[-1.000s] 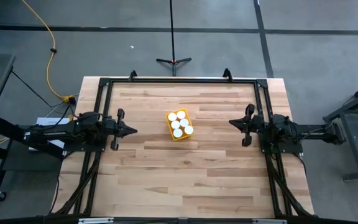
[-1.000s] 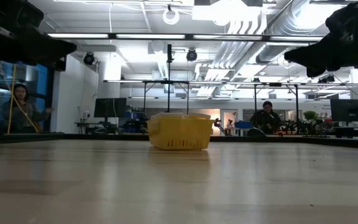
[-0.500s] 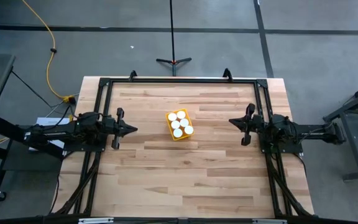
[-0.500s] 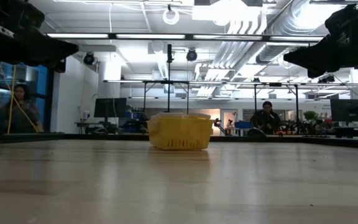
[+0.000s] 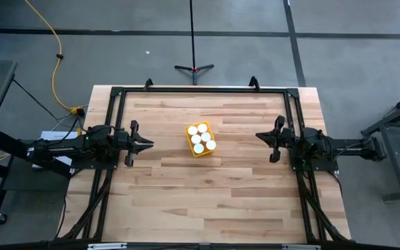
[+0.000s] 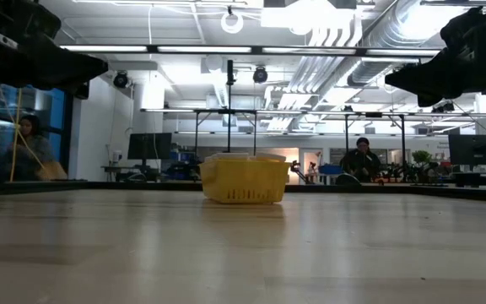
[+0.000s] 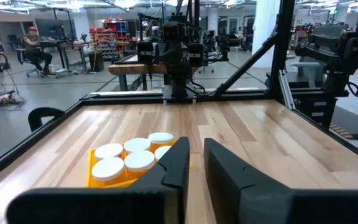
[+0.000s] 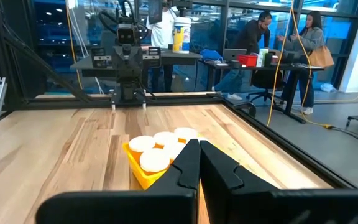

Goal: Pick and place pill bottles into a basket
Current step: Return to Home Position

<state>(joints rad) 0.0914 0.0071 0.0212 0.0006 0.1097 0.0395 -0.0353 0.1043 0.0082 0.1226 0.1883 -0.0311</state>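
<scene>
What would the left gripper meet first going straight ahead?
Likely the right gripper opposite: the left gripper points over the basket of pill bottles, seemingly above their caps, though height is uncertain.

Pill bottles (image 7: 138,160) in yellow basket (image 7: 94,169)

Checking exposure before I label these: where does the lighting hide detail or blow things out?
Low view: bright ceiling lights backlight the left tool and right tool into black silhouettes; the basket is readable. High view: even light; the pill bottles show as flat white discs.
</scene>
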